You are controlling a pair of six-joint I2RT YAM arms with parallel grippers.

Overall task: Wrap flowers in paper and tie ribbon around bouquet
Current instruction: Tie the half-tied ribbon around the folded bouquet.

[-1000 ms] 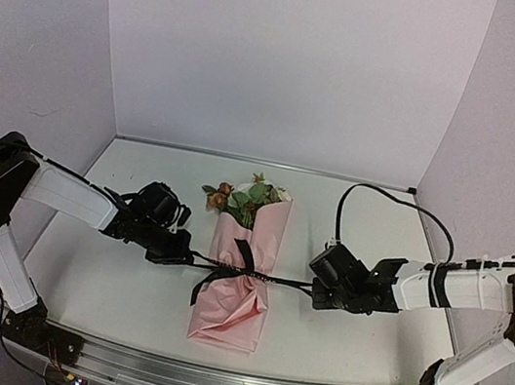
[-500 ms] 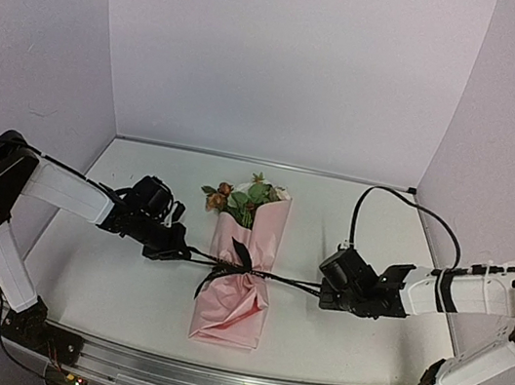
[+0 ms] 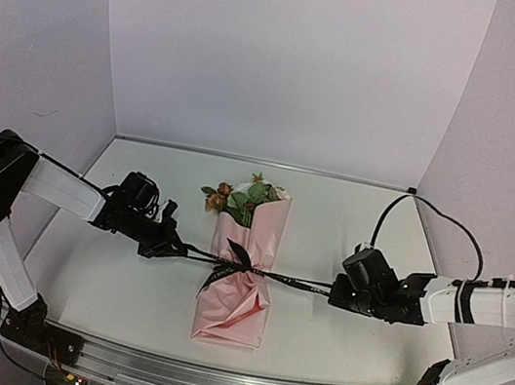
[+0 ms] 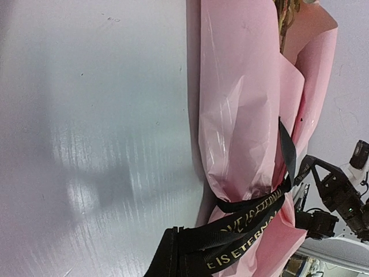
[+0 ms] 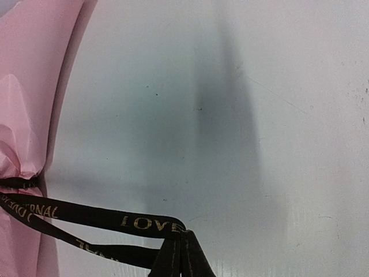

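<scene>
**Asker:** What could go wrong from here?

**Me:** Mostly pulling too hard or unevenly. My left gripper (image 3: 172, 247) and right gripper (image 3: 338, 293) are each clamped on the black ribbon (image 3: 292, 280), and it runs taut from both into the waist of the bouquet (image 3: 241, 279). If one arm outpulls the other, I judge the whole cone would skid or swing on the table (image 3: 123, 289), since nothing pins it down. Too much tension could crush the pink paper (image 3: 265, 233) deeper at the cinch, or tear it. The ribbon could also slide out of my closed jaws. In both wrist views two strands feed into the grip, so one might slip while the other holds. I cannot tell whether the knot is locked.

**Asker:** And where does the bouquet lie relative to you?

**Me:** It lies flat between my two grippers, mid-table, with the flowers (image 3: 242, 198) pointing to the far wall and the folded end towards my bases. The ribbon circles its middle. My left gripper sits near its left edge, and my right is well apart on the other side, with a longer stretch of ribbon between.
</scene>
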